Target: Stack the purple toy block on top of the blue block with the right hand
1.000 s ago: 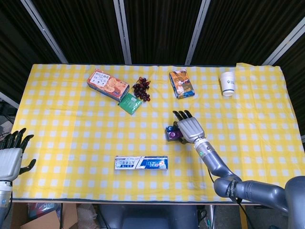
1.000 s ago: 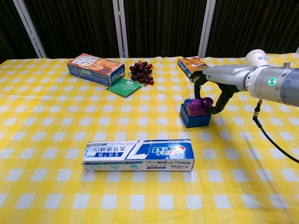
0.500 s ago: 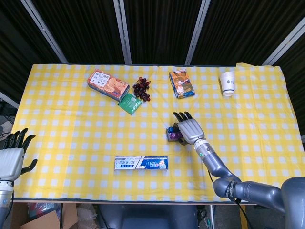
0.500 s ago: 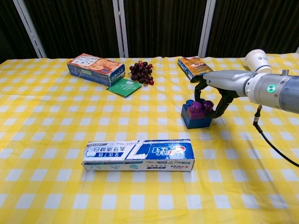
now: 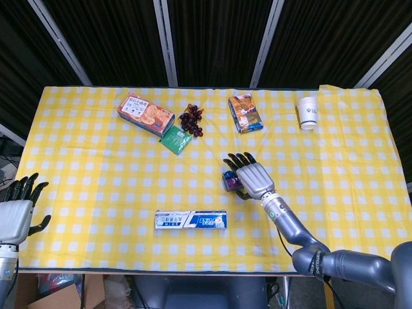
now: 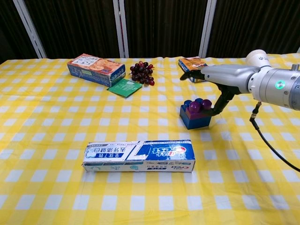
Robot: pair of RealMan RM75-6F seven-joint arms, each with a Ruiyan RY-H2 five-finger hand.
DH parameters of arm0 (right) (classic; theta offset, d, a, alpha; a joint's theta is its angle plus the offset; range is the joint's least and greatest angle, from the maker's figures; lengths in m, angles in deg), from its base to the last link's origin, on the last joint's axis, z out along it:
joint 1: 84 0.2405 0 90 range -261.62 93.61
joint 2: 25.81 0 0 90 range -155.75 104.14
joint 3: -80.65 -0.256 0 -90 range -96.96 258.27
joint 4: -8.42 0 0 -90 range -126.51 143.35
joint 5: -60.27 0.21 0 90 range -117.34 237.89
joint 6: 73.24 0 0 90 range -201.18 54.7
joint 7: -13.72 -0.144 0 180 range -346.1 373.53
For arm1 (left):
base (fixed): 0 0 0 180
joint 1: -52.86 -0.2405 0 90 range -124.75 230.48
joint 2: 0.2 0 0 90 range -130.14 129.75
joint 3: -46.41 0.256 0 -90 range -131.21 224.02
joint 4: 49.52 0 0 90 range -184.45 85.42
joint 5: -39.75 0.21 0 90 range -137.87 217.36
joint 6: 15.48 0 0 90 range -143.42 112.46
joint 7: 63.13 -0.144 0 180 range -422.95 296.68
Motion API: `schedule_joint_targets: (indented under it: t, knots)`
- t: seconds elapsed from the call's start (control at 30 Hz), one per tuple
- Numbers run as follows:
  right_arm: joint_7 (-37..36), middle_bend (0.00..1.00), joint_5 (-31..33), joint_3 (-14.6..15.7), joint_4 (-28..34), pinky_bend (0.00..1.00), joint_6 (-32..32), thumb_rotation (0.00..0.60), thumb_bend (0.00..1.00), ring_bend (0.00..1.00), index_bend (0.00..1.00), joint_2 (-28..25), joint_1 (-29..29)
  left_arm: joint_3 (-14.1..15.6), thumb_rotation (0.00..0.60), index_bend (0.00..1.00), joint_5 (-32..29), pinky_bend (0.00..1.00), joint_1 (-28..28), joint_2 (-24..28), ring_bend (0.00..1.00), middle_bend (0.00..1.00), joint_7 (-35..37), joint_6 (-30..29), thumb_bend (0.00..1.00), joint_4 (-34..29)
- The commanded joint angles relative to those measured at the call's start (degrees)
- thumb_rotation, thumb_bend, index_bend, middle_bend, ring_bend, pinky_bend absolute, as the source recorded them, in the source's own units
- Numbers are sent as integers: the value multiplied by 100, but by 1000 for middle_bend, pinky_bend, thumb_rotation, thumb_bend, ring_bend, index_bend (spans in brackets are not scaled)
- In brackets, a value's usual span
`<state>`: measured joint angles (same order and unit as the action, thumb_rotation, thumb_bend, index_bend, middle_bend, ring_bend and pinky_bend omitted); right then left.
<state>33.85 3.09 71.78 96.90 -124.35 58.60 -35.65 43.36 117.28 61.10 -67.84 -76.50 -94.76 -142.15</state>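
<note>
The purple block [image 6: 197, 107] sits on top of the blue block [image 6: 193, 120] right of the table's middle. My right hand [image 6: 216, 75] hovers just above the pair, its fingers stretched out flat to the left and holding nothing. Its thumb hangs down beside the purple block's right side; whether they touch I cannot tell. From the head view, my right hand [image 5: 252, 175] covers only part of the stack, and both blocks show to its left. My left hand [image 5: 16, 212] hangs off the table's left front corner, fingers apart and empty.
A toothpaste box [image 6: 139, 156] lies in front of the stack. Behind it are grapes [image 6: 142, 71], a green packet [image 6: 124, 87], an orange snack box [image 6: 96, 69] and another printed box [image 6: 193, 64]. A paper cup [image 6: 257, 58] lies on its side at the back right.
My right hand has uncurled its fingers from around the purple block and risen slightly. The purple block stays on the blue one. My left hand has barely moved.
</note>
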Motion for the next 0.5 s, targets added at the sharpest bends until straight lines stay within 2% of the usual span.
schedule_joint_targets:
  t: [0.03,0.13,0.27,0.4,0.5]
  knots:
    - [-39,0,-239,-17,343,0,-222,600,387,0,0,-193,-106,1,600,153,10,50,-2,8,0,0,17,-6,315,-3]
    - [-12,0,-440,-2,696,0,-438,600,387,0,0,-441,-213,-3,600,153,19,50,-2,15,0,0,51,-8,316,5]
    - [123,0,-846,200,1782,0,-1086,600,387,0,1,-1242,-680,15,600,153,59,50,5,39,0,0,121,18,316,-8]
    - [150,0,-1491,795,2706,0,-1765,600,386,0,19,-2097,-1414,67,600,153,224,50,-17,96,0,0,241,-46,315,-75]
    - [-287,0,-2220,1264,2865,0,-2463,600,386,0,23,-2470,-2110,135,600,153,408,50,-54,146,0,0,328,-133,315,-147]
